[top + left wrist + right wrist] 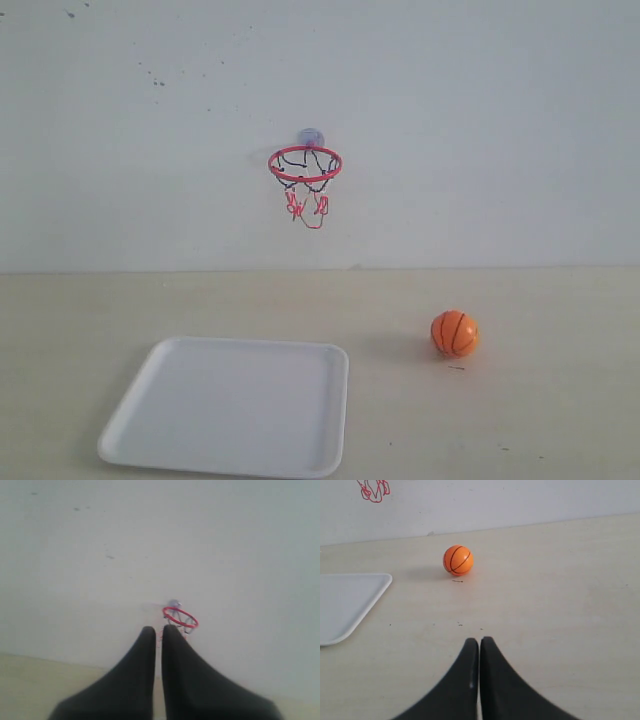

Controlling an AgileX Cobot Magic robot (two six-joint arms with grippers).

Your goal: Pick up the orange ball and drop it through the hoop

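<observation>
**Q:** What's counted, near to far?
**A:** One flat white plastic tray. One small orange ball is sat on the bare beige table right of it, well apart, open room all round. One red-ringed net hoop is stuck on the white wall.
**Q:** Claws?
**A:** Only shown in wrist views: left gripper, right gripper, both pinched together, nothing held.

Looked like robot-test lab corner, staged. Plain white wall, few dark specks. Pale wood-tone desk butted against wall. Toy props: hoop suction-mounted on wall, orange ball and white tray on desk.
</observation>
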